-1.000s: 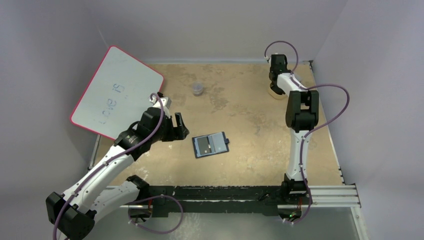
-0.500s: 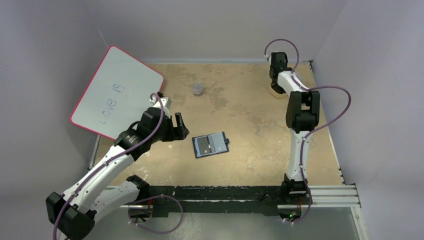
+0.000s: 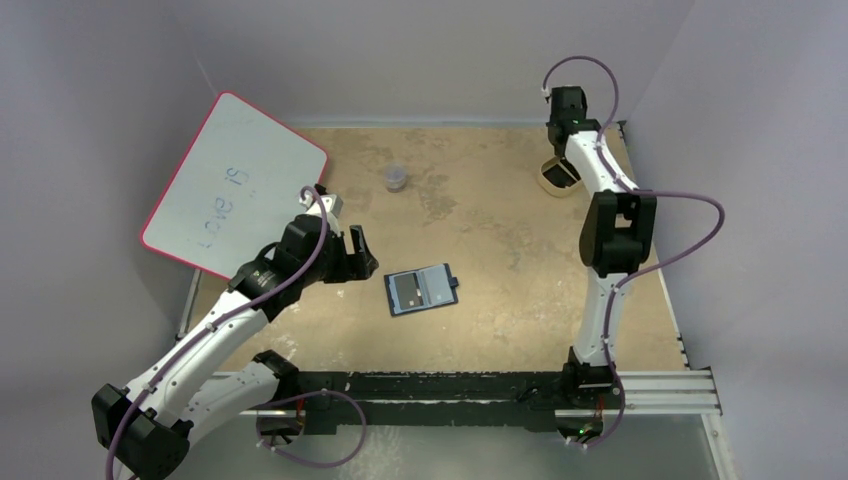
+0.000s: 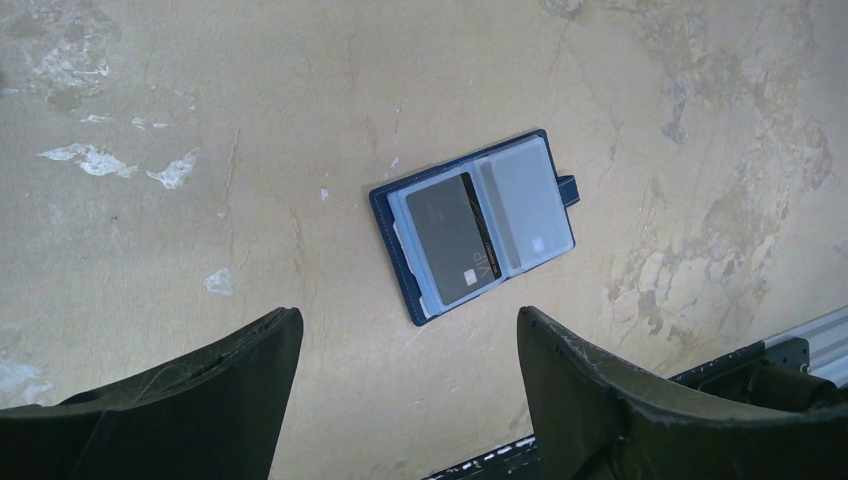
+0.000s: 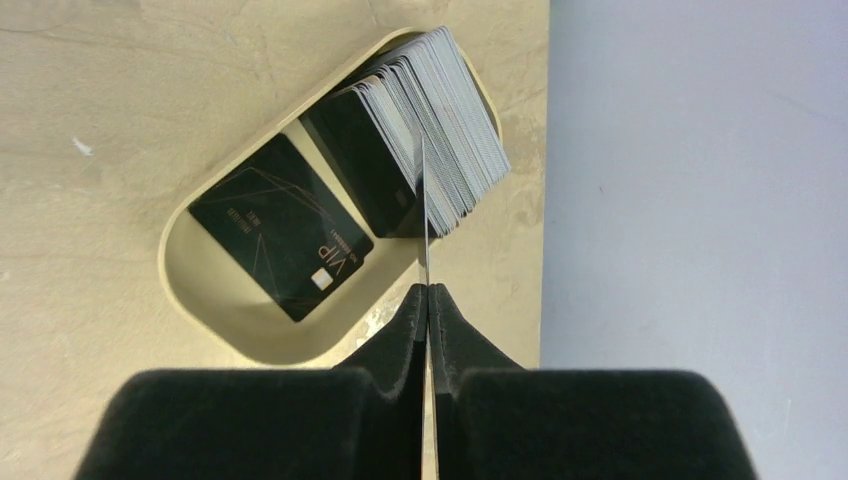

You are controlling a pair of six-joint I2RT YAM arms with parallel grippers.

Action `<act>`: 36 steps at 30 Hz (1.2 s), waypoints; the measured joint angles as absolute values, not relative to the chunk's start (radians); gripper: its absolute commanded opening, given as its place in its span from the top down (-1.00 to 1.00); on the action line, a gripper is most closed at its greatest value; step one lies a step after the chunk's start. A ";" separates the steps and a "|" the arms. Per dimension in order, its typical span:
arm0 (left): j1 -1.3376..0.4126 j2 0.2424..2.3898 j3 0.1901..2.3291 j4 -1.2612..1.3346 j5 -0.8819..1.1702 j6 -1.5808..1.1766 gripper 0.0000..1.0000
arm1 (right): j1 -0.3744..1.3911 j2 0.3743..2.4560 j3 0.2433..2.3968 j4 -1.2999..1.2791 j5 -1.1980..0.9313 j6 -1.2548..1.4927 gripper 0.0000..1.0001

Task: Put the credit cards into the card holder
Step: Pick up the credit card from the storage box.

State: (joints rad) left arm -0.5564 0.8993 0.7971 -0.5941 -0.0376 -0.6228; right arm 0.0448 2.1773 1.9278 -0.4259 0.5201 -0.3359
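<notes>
The navy card holder [image 3: 421, 289] lies open on the table, a dark card [image 4: 452, 240] in its left pocket; it also shows in the left wrist view [image 4: 475, 225]. My left gripper [image 3: 362, 255] is open and empty, hovering just left of the holder [image 4: 408, 318]. My right gripper [image 5: 427, 292] is shut on one thin credit card [image 5: 424, 210], seen edge-on, above the tan oval tray [image 5: 200, 310]. In the tray stand a stack of credit cards [image 5: 430, 130] and a flat black card [image 5: 285, 240]. In the top view the right gripper [image 3: 568, 140] is at the far right corner.
A pink-edged whiteboard [image 3: 235, 185] leans at the far left. A small clear cup [image 3: 396, 178] stands at the back middle. The tray [image 3: 558, 176] sits close to the table's right edge and the wall [image 5: 700, 200]. A metal rail [image 3: 450, 385] runs along the front.
My right arm has risen above the tray, which now shows in the top view. The left arm and the card holder have not moved.
</notes>
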 measured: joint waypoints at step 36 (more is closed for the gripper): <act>-0.552 0.798 0.607 0.116 0.173 -1.094 -0.43 | 0.381 1.314 0.960 0.229 -0.553 0.610 1.00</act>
State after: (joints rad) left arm -0.5518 0.7982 0.6071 0.1158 0.1726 -1.0943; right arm 0.3809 1.3136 0.9596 0.2291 -0.5526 0.6098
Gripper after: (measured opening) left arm 0.705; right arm 0.004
